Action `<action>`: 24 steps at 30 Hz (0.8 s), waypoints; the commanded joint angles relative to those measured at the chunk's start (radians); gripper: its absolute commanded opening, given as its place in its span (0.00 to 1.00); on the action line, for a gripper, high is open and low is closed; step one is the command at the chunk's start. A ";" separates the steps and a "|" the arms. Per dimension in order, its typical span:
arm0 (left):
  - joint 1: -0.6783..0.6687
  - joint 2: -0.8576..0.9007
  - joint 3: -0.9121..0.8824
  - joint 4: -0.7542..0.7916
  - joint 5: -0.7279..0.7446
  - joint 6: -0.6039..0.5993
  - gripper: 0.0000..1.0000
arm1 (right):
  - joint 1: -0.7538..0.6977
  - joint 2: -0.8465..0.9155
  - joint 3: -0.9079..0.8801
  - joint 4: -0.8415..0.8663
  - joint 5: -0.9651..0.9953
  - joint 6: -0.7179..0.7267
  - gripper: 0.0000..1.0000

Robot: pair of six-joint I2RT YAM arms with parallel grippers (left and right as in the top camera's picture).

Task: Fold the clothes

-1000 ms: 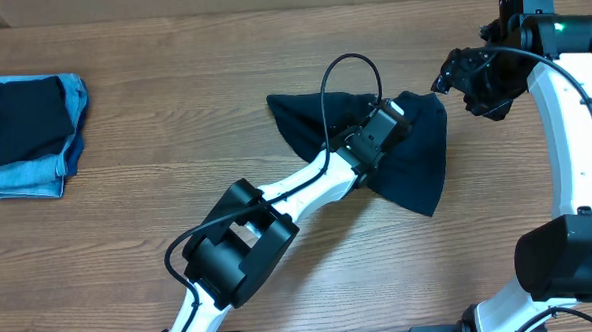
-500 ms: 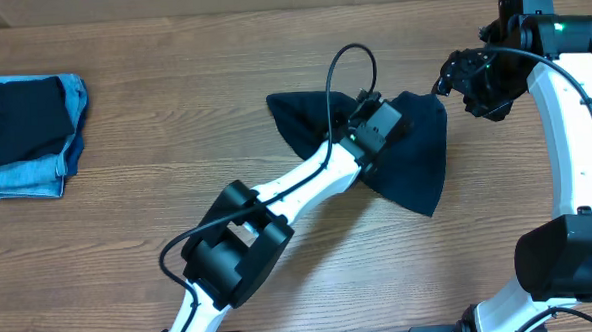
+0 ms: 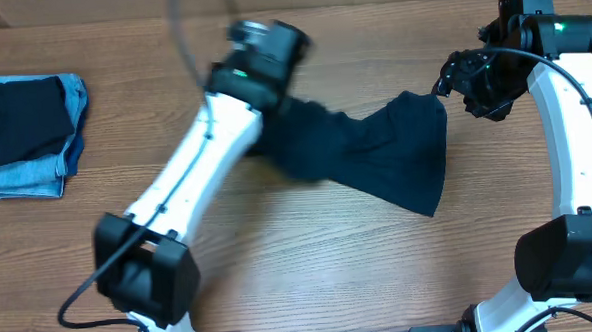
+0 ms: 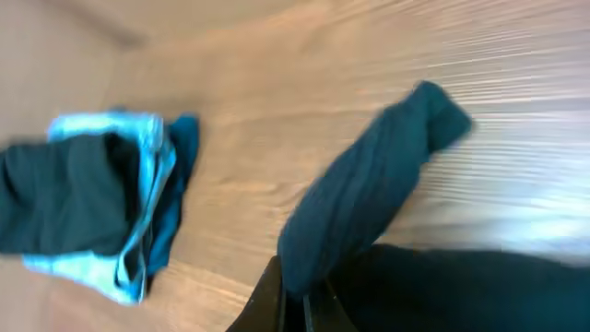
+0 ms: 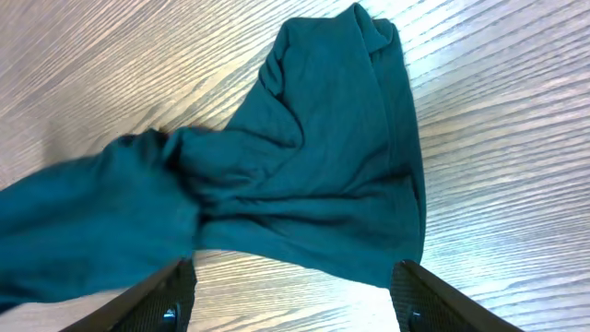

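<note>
- A dark navy cloth shirt (image 3: pixel 396 157) is spread mid-right on the wooden desk (image 3: pixel 311 275).
- One bunched end is clamped in the left jaws.
- The right jaws are held apart over its other end.
- At far left, folded blue denim pieces (image 3: pixel 25 138) are stacked.

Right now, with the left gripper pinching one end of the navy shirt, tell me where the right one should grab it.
Take the navy shirt at its upper right corner, coming in from the right. That corner lies spread and flat, nearest the open right gripper, and opposite the bunched end that the left gripper holds.
</note>
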 commanded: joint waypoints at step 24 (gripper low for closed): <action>0.294 -0.029 0.023 -0.195 0.659 -0.026 0.53 | 0.004 -0.025 -0.192 0.090 -0.001 -0.064 0.82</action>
